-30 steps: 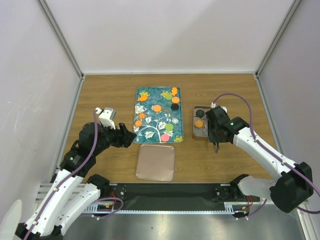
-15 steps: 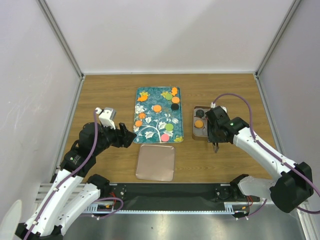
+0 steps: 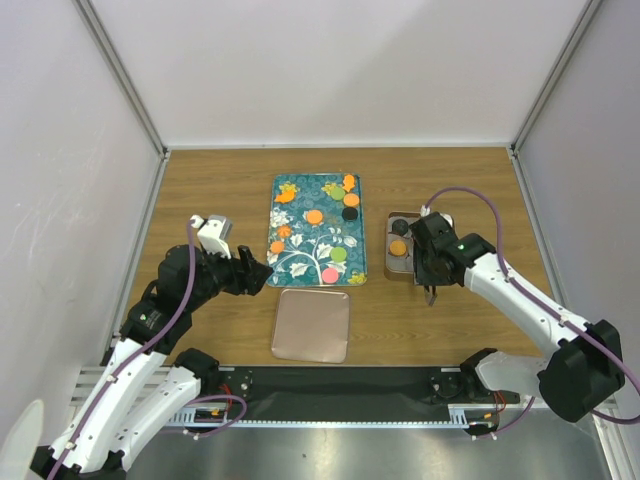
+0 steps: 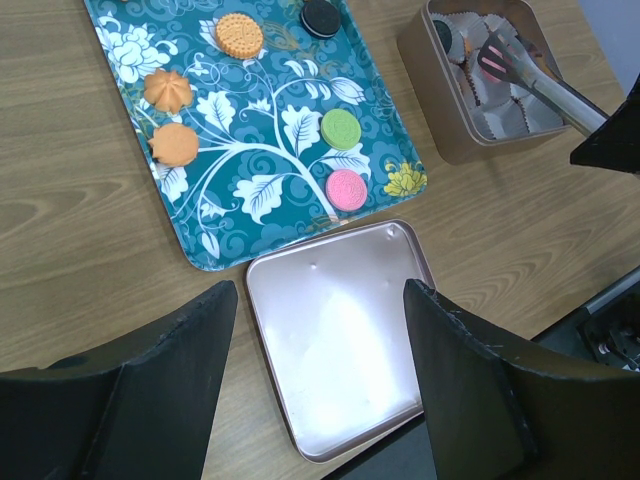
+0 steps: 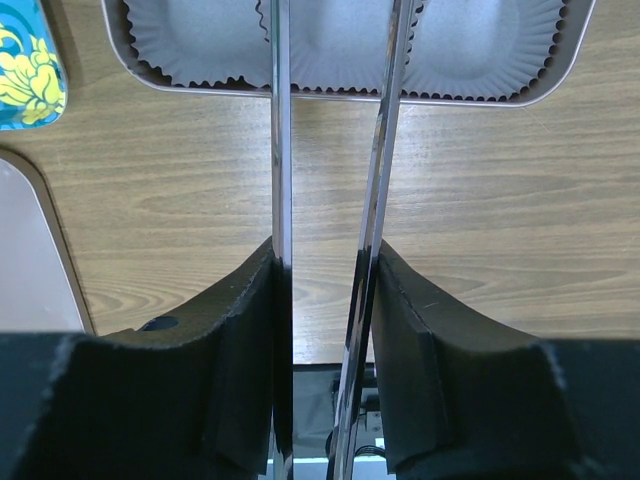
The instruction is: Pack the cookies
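Several cookies lie on the teal flowered tray (image 3: 300,262): orange (image 3: 314,216), black (image 3: 350,213), green (image 3: 338,254) and pink (image 3: 329,275). The left wrist view shows the green (image 4: 341,128), pink (image 4: 347,188) and orange (image 4: 239,34) ones. An orange cookie (image 3: 398,248) and a black cookie (image 3: 400,228) sit in the tin box (image 3: 389,270). My right gripper (image 3: 430,272) is shut on metal tongs (image 5: 281,130), which reach over the tin's paper cups (image 5: 480,45). My left gripper (image 3: 255,272) is open and empty, above the bare table beside the tray's near left corner.
The rose-gold tin lid (image 3: 312,324) lies upside down in front of the tray, also in the left wrist view (image 4: 340,330). The tin (image 4: 430,70) stands right of the tray, lined with paper cups. Grey walls enclose the table on three sides.
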{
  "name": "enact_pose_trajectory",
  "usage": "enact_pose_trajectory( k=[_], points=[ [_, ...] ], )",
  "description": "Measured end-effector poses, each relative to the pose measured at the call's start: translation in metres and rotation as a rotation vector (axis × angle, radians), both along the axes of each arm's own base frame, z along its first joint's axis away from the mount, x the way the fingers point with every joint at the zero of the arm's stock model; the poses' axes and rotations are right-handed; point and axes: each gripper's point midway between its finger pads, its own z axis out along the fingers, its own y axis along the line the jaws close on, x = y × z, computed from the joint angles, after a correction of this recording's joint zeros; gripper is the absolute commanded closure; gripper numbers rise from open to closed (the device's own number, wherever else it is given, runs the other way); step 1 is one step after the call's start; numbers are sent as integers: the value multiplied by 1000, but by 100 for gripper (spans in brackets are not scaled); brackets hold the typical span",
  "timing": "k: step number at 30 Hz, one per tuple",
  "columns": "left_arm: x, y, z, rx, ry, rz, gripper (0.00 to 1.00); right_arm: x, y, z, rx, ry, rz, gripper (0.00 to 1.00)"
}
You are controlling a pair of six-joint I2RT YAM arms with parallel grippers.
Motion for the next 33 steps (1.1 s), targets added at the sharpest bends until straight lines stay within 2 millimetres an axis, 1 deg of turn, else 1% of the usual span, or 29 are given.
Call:
enact_pose_trajectory(
  k=[9, 21, 26, 31, 33],
  points=[
    [0, 0, 0, 0, 0, 0, 26, -2, -1, -5, -10, 17, -1, 57],
    [0, 0, 0, 0, 0, -2, 26, -2, -1, -6, -11, 18, -2, 51],
    [-1, -1, 0, 0, 0, -4, 26, -2, -1, -6, -10, 18, -2, 52],
    [-1, -1, 0, 0, 0, -5, 26, -2, -1, -4, -7, 12, -2, 57],
    [-1, -1, 0, 0, 0, -5, 26, -1, -1, 1, 1, 0, -1, 58]
  ],
)
